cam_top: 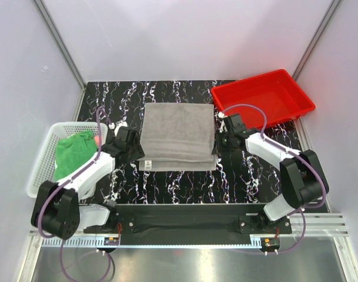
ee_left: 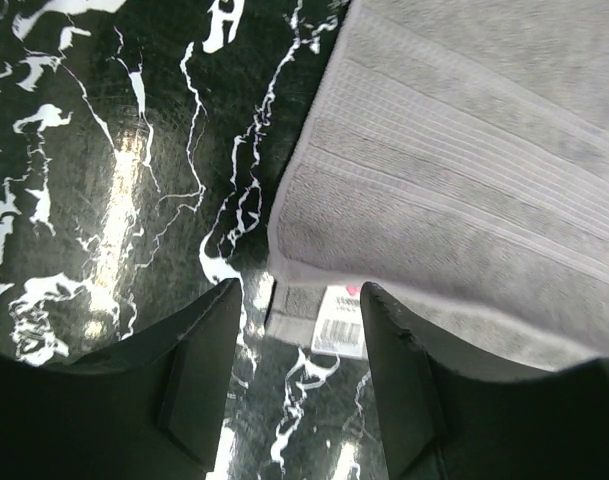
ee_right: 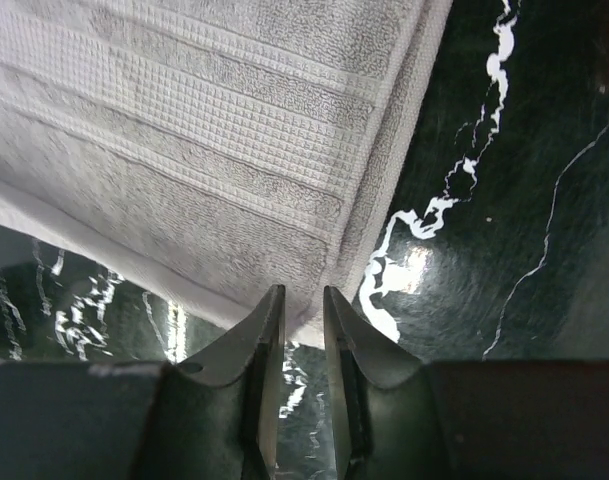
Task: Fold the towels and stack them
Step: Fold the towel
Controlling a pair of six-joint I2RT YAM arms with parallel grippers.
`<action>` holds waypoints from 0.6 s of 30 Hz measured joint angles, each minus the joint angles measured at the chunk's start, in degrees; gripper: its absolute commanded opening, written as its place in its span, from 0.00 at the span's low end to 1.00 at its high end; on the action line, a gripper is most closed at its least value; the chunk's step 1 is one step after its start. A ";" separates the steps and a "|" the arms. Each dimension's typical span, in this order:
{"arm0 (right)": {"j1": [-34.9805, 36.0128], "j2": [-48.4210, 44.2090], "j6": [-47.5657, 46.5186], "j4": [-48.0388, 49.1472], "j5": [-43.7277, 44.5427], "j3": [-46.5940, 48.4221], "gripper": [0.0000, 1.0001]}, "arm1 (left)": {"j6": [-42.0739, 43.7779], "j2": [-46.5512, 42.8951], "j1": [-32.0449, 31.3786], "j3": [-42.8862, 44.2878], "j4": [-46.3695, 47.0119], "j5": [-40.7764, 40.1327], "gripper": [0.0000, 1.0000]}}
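The grey towel (cam_top: 179, 135) lies flat in the middle of the table, folded, with a lower layer showing along its near edge. My left gripper (cam_top: 139, 156) is open and empty at the towel's near-left corner. In the left wrist view (ee_left: 300, 290) its jaws frame a white barcode tag (ee_left: 339, 322) under the towel (ee_left: 464, 150). My right gripper (cam_top: 221, 140) is at the towel's right edge. In the right wrist view (ee_right: 304, 300) its jaws stand narrowly apart around the towel's corner (ee_right: 184, 150), which lies flat and undeformed. The green towel (cam_top: 73, 153) and a bit of the pink towel (cam_top: 97, 139) are in the basket. The pale blue-white towel is out of view.
The white lattice basket (cam_top: 40, 170) stands at the left edge of the table beside the left arm. The red plastic tray (cam_top: 305, 97) sits at the back right, behind the right arm. Grey walls and metal posts enclose the table.
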 measured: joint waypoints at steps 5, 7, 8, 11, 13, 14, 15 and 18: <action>0.24 -0.13 6.67 0.00 1.40 0.02 0.28 | -0.59 4.42 2.05 -0.20 1.75 1.16 0.56; 0.33 -0.09 9.75 0.28 2.21 0.00 0.29 | -0.76 4.52 2.91 -0.39 2.27 1.62 0.56; 0.37 -0.04 10.88 0.42 2.64 -0.02 0.28 | -0.79 4.52 3.10 -0.44 2.36 1.73 0.56; 0.59 0.04 14.21 1.03 3.87 -0.61 0.29 | -0.74 4.48 3.15 -0.83 2.49 1.81 0.56; 0.79 0.07 15.69 1.44 4.44 -1.42 0.28 | -0.74 4.48 3.15 -1.25 2.69 1.86 0.55; 0.90 0.07 16.35 1.60 4.74 -1.97 0.28 | -0.74 4.48 3.15 -1.53 2.97 1.95 0.55; 1.07 0.07 16.98 1.75 4.83 -2.54 0.28 | -0.74 4.50 3.15 -1.84 3.37 2.38 0.54; 1.79 0.83 18.01 1.95 4.90 -3.52 0.28 | -0.74 4.74 3.15 -2.36 4.28 3.21 0.50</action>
